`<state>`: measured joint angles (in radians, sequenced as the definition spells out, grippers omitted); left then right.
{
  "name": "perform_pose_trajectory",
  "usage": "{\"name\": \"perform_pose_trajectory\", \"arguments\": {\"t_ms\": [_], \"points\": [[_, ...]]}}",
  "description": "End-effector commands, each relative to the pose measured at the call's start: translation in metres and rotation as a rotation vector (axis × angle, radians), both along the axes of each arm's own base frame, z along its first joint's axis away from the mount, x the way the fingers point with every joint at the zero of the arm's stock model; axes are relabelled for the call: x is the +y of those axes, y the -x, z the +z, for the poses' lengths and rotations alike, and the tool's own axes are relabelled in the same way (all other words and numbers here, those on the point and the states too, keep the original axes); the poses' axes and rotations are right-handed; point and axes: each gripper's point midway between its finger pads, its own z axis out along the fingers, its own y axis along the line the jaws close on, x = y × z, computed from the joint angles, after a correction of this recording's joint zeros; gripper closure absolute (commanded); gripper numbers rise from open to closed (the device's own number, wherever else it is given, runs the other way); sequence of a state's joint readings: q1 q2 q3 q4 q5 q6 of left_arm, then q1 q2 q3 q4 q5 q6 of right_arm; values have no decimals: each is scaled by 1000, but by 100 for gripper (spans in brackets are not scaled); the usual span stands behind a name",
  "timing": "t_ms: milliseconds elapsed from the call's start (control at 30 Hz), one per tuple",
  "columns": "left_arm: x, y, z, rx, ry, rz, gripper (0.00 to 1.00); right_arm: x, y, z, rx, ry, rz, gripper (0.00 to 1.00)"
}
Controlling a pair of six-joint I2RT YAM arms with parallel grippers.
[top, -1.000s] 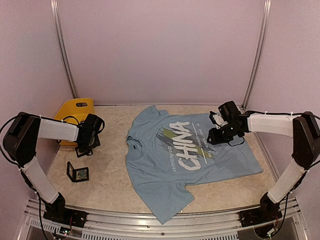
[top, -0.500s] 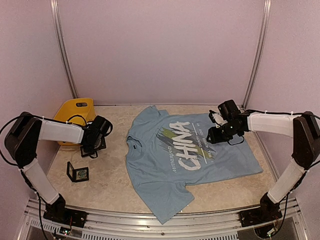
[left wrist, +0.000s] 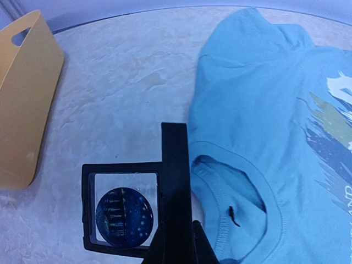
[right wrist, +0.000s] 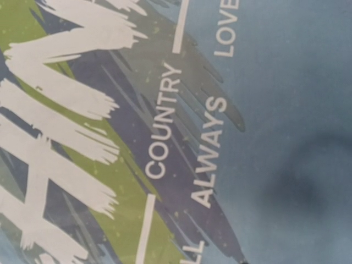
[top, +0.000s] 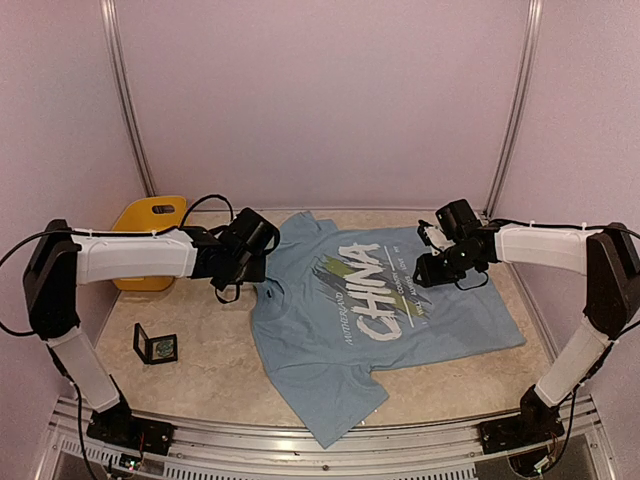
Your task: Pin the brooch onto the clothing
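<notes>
As the top view shows, the light blue CHINA T-shirt [top: 440, 330] lies spread flat on the marbled table [top: 210, 340], with its collar toward 9 o'clock and its hem toward 3 o'clock. We find the left gripper [top: 232, 284] above the table just off the collar, at the collar's 10 o'clock. From the left wrist we see its jaws set nearly together on the black edge piece of a brooch case [left wrist: 88, 209]. The clear window of the case sits at 9 o'clock of that piece and frames a round blue brooch [left wrist: 122, 215]; the collar shows at 3 o'clock. We place the right gripper [top: 428, 272] over the small lettering at 3 o'clock of the print. Its wrist view shows only the print, very close, so we cannot tell how wide the jaws stand or whether they touch the cloth. A yellow bin [top: 135, 218] stands at 10 o'clock of the table, and a second black case [top: 155, 345] at 8 o'clock.
</notes>
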<state>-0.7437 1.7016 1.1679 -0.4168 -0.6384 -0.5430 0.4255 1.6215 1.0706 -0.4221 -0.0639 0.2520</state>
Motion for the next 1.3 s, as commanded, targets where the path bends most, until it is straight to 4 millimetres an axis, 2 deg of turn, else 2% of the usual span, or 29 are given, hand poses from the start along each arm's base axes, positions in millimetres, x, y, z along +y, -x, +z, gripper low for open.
{"name": "perform_pose_trajectory", "arguments": {"t_ms": [0, 167, 267, 500, 667, 800, 967, 1100, 1167, 1233, 1267], "points": [[-65, 19, 2, 45, 2, -192, 100, 5, -2, 15, -27, -4, 9, 55], [-147, 46, 7, 43, 2, -406, 100, 7, -2, 19, -32, -18, 13, 55], [-187, 64, -5, 67, -3, -524, 100, 7, 0, 19, -30, -23, 15, 55], [-241, 84, -36, 106, 2, -677, 100, 4, 7, 15, -17, -21, 13, 55], [-257, 91, -59, 118, -17, -718, 100, 4, 9, 14, -11, -25, 15, 55], [-262, 93, -66, 122, -6, -734, 99, 6, 10, 16, -9, -33, 16, 55], [-266, 94, -60, 116, 7, -745, 67, 9, 10, 20, -13, -25, 16, 55], [-270, 90, -30, 64, 37, -757, 36, 18, 15, 26, -15, -32, 10, 55], [-270, 89, -7, 37, 64, -770, 28, 32, 23, 30, -13, -65, 23, 55], [-266, 90, 22, 1, 107, -788, 25, 48, 32, 37, -27, -92, 27, 54], [-263, 90, 30, -10, 124, -793, 24, 55, 37, 40, -33, -107, 18, 53]]}}
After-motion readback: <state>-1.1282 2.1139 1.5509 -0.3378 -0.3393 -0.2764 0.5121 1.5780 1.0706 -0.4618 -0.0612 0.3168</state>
